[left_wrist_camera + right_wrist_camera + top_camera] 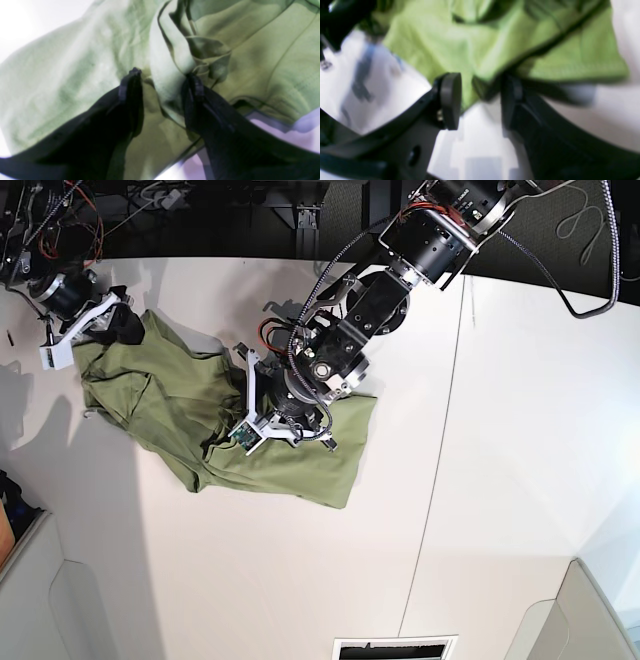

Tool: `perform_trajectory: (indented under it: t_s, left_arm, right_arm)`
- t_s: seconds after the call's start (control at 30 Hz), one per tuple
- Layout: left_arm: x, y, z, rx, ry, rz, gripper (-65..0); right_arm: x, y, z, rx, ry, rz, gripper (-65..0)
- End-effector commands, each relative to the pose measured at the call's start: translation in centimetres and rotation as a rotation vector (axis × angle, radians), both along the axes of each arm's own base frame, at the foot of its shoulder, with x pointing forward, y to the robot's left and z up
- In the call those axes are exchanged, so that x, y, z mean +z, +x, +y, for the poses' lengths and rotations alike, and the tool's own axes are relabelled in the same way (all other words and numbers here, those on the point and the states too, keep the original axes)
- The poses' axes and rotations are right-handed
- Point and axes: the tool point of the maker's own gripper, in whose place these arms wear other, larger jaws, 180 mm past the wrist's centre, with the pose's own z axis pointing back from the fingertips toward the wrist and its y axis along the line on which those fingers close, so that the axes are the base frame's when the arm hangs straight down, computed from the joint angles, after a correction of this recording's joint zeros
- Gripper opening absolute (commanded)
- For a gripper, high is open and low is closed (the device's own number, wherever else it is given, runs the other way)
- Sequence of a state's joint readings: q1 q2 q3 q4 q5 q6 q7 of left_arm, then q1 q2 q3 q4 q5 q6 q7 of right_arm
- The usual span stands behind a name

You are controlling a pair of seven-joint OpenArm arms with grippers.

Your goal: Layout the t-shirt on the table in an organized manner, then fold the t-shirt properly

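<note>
The olive-green t-shirt (165, 405) lies crumpled on the white table (500, 440), left of centre. My left gripper (250, 402) is over its middle. In the left wrist view its dark fingers (132, 85) stand apart around an upright fold of the t-shirt (170, 65), so this left gripper (163, 80) is open. My right gripper (113, 325) is at the shirt's far left corner. Seen from the right wrist, the right gripper (480, 100) is open, with a hemmed edge of the t-shirt (485, 82) lying between its tips over the table (480, 140).
Cables and dark equipment (150, 200) line the table's back edge. A thin seam (445, 450) runs down the tabletop right of the shirt. A slotted vent (395, 647) sits at the front edge, with grey panels at both front corners.
</note>
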State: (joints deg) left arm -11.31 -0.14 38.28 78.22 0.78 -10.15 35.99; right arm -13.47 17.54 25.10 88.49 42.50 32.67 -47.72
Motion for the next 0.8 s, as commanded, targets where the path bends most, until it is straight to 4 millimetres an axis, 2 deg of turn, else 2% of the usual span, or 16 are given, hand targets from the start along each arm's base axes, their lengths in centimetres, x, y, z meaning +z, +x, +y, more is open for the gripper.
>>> perform_trajectory:
  t_s: [0.0,0.17,0.23,0.33,0.37,0.53,0.77]
  left_arm:
    - [0.8,0.6,-0.2,0.000,0.000,-0.015,-35.4]
    - [0.8,0.6,-0.2,0.000,-0.001,-0.015,-35.4]
    - [0.8,0.6,-0.2,0.000,-0.001,-0.015,-35.4]
    - [0.8,0.6,-0.2,0.000,-0.001,-0.015,-35.4]
    - [0.8,0.6,-0.2,0.000,-0.001,-0.015,-35.4]
    - [0.8,0.6,-0.2,0.000,-0.001,-0.015,-35.4]
    - [0.7,0.6,-0.2,0.000,0.000,-0.013,-35.4]
  right_arm:
    - [-0.3,-0.4,-0.2,0.007,-0.012,0.024,-38.3]
    - [0.1,-0.2,1.4,-0.002,0.065,0.001,-40.1]
    - [0.2,-0.2,1.9,-0.007,0.093,-0.001,-47.4]
    - [0.1,-0.2,2.2,-0.009,0.102,-0.001,-62.3]
    - [0.1,-0.2,2.2,-0.009,0.101,-0.002,-65.0]
    - [1.0,0.6,2.3,0.004,0.092,-0.029,-65.0]
    - [5.5,2.5,3.2,0.078,0.021,-0.164,-65.0]
